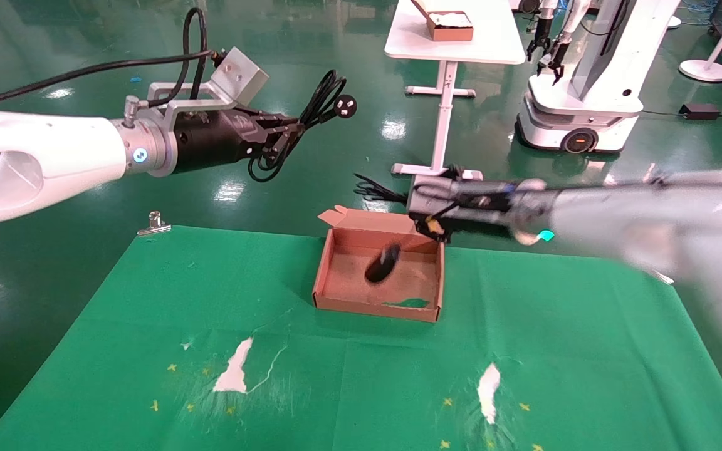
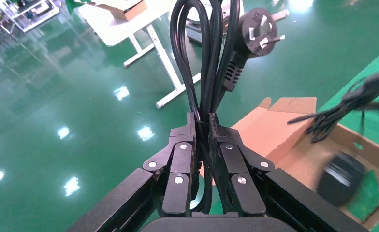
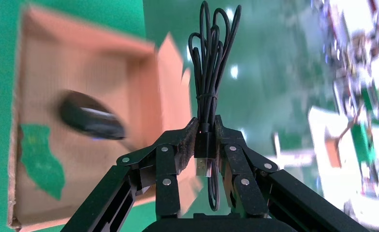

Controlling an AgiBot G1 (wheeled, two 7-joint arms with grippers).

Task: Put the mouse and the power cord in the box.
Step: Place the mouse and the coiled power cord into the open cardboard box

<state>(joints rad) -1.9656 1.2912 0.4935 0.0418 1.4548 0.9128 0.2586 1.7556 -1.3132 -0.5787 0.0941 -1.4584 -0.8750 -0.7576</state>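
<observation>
My left gripper is raised to the left of the box and shut on the power cord. The cord's loops and round plug stick out past the fingers. Over the box's far right corner, my right gripper is shut on the mouse's thin bundled cable. The black mouse dangles from it, blurred, inside the brown box, above the green patch.
The box sits on a green cloth with white worn spots. A metal clip holds the cloth's far left corner. Beyond the table stand a white table carrying a smaller box, and another robot.
</observation>
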